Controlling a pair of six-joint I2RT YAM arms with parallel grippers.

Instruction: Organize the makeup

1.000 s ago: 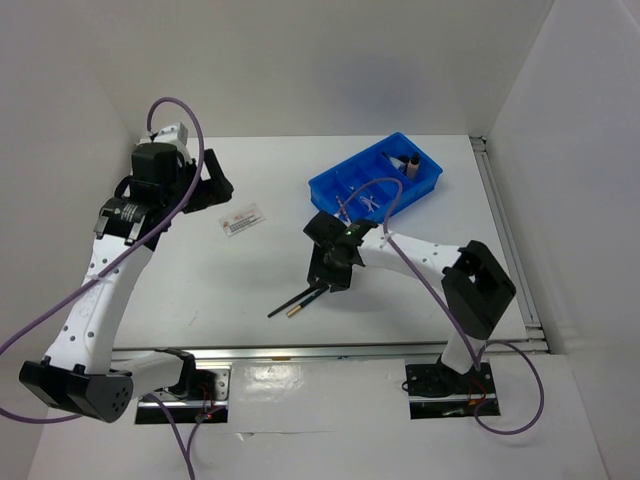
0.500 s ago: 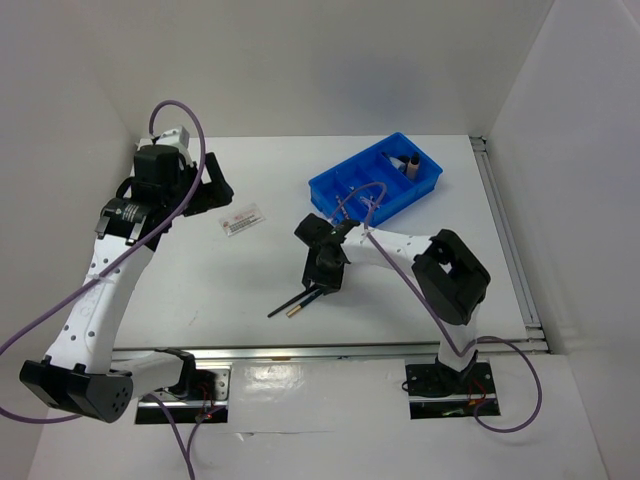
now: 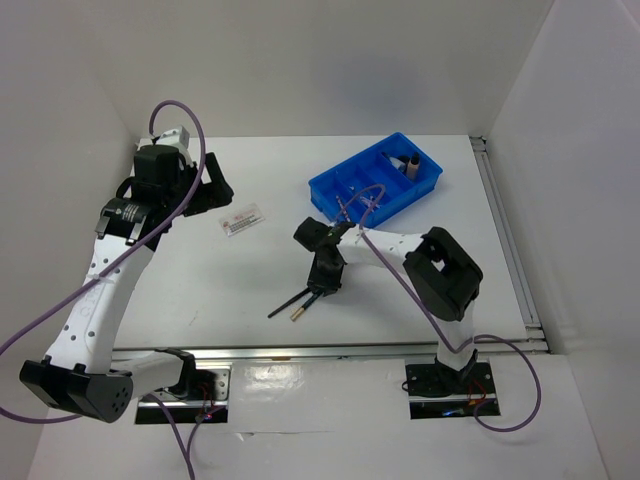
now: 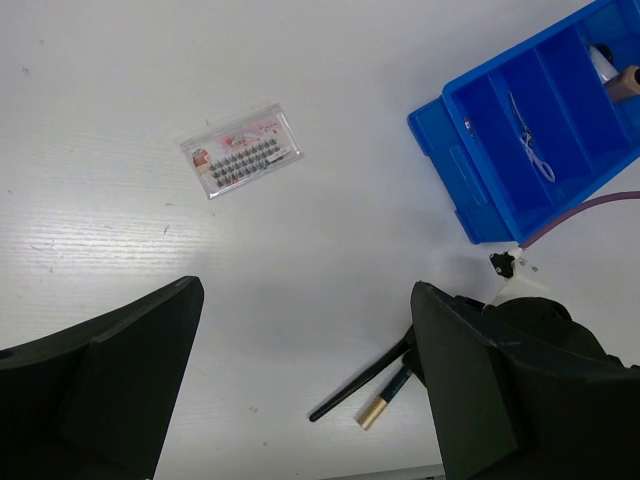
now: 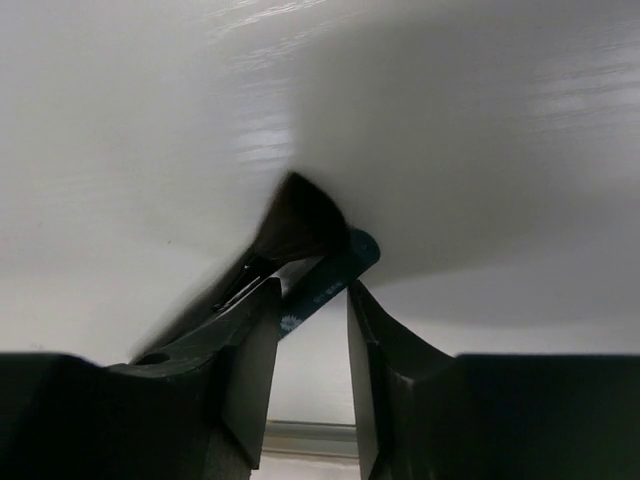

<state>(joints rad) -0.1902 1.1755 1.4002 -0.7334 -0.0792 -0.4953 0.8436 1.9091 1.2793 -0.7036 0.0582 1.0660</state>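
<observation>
The right claw (image 5: 313,290) is down at the bench (image 4: 120,230), its two fingers (image 5: 385,360) drawn in narrow, with the teal tool (image 5: 335,270) running slantwise through the gap between their tips. The tips sit right at the tool's sides, but I cannot tell whether they actually pinch it. The tool's rounded end pokes out just past the fingertips. The black brush (image 5: 300,222) lies alongside the teal tool and touches it. Its dark fan of bristles is just ahead of the claw, and its handle runs along the outer side of the finger on the left of the wrist view, not through the gap. In the overhead view the brush's thin handle and the tool's gold-tipped end stick out from under this claw toward the near left

The left claw (image 4: 305,300) hangs high over the bench with its fingers spread wide apart and nothing between them. The lash card (image 4: 242,150) lies flat on the bench a little to its right, well apart from it. The blue divided tray (image 4: 455,150) sits ahead and off to its right, just beyond the right claw. Small pale scissors (image 4: 530,150) lie in one long compartment, and a beige black-capped bottle (image 3: 408,163) lies in a compartment farther along
</observation>
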